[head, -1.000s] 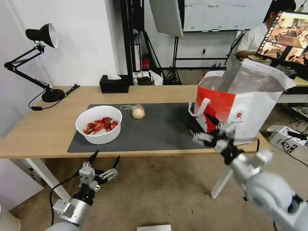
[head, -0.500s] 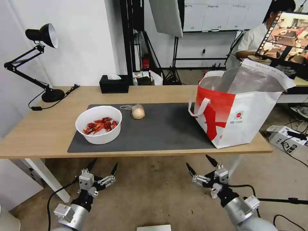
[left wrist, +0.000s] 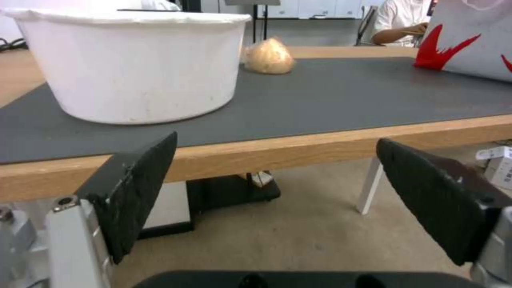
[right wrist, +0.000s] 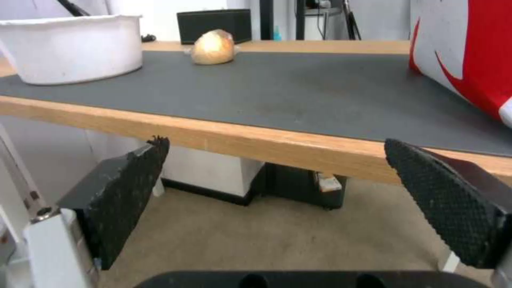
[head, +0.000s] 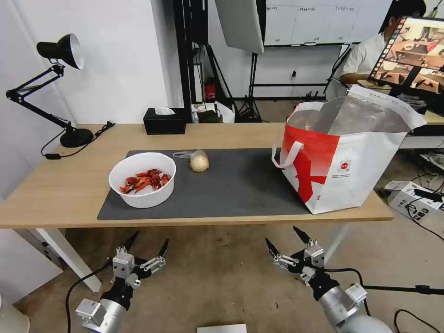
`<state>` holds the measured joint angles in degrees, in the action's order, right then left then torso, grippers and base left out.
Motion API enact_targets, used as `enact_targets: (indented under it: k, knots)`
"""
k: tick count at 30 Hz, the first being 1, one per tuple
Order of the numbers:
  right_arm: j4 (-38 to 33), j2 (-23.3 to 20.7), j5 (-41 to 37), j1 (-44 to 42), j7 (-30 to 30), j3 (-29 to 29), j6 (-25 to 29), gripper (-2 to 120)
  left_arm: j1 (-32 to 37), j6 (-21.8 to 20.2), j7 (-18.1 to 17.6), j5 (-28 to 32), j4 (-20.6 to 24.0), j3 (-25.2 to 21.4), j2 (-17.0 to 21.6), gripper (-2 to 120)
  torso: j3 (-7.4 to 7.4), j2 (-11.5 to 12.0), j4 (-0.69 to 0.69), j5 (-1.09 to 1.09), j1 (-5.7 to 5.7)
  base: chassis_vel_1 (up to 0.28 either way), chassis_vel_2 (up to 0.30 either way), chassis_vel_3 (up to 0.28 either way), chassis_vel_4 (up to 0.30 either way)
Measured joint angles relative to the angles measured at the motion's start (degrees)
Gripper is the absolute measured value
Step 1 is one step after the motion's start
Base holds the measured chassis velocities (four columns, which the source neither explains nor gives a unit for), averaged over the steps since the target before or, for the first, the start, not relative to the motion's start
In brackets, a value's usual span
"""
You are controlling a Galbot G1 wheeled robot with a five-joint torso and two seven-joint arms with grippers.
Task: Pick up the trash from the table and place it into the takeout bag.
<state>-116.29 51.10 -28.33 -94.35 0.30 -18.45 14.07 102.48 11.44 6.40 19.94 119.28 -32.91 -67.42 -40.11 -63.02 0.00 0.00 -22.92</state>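
Table (head: 55, 194): bowl (head: 142, 179), takeout bag (head: 344, 157) on mat | left claw (head: 147, 238), right claw (head: 283, 237) (both below edge) spread wide, empty

Both arms hang low, wrists about level. The left end effector (head: 148, 239) and right end effector (head: 282, 236) each hold their fingers spread wide, gripping nothing.

a white wall (head: 125, 60) stands far left. a black desk lamp (head: 55, 88) and a black tissue box (head: 164, 121) sit at the far edge. tripod stands (head: 252, 88) rise behind. the floor (head: 217, 277) is brownish carpet. a monitor (head: 414, 55) glows far right.
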Motion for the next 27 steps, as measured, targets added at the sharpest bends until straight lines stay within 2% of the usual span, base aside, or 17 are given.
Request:
enact_targets:
  k: [22,27]
  knots:
    - [0.5,0.1,-0.3,2.3,0.5,1.5,-1.3,100,-0.6,0.7,0.2,0.3,-1.2,0.1,0.3,100,0.00,0.0,0.00,0.00,0.00,0.000,0.000,0.000,0.000]
    - [0.0,-0.8,-1.4,5.4,0.7,3.6,-2.3,100,-0.7,0.8,0.2,0.6,-1.1,-0.1,0.3,100,0.00,0.0,-0.01,0.00,0.00,0.000,0.000,0.000,0.000]
